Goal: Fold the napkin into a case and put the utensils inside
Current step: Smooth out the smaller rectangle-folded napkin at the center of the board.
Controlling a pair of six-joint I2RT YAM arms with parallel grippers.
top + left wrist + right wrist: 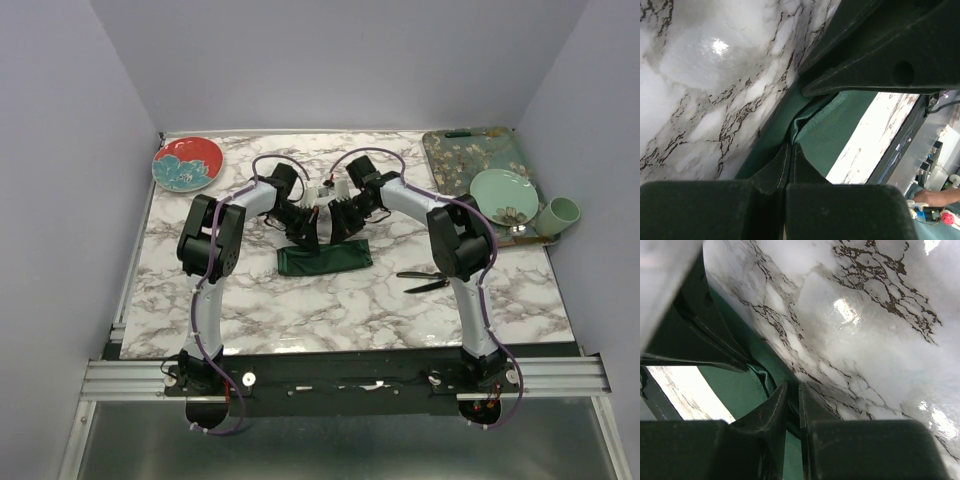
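The napkin [325,260], a dark green cloth, lies folded into a short band at the middle of the marble table. Both grippers are down at its far edge, close together. My left gripper [303,237] is shut, and a fold of the napkin [840,130] is pinched between its fingertips [791,146]. My right gripper [345,222] is closed to a narrow slit [793,387] with the napkin's [735,390] edge caught in it. Each wrist view shows the other gripper's black body close by. The utensils [425,280], two slim black pieces, lie on the table to the right of the napkin.
A red floral plate [187,163] sits at the far left corner. At the far right stand a teal floral tray [470,150], a pale green plate [502,195] and a pale green cup [562,213]. Purple cables run along both arms.
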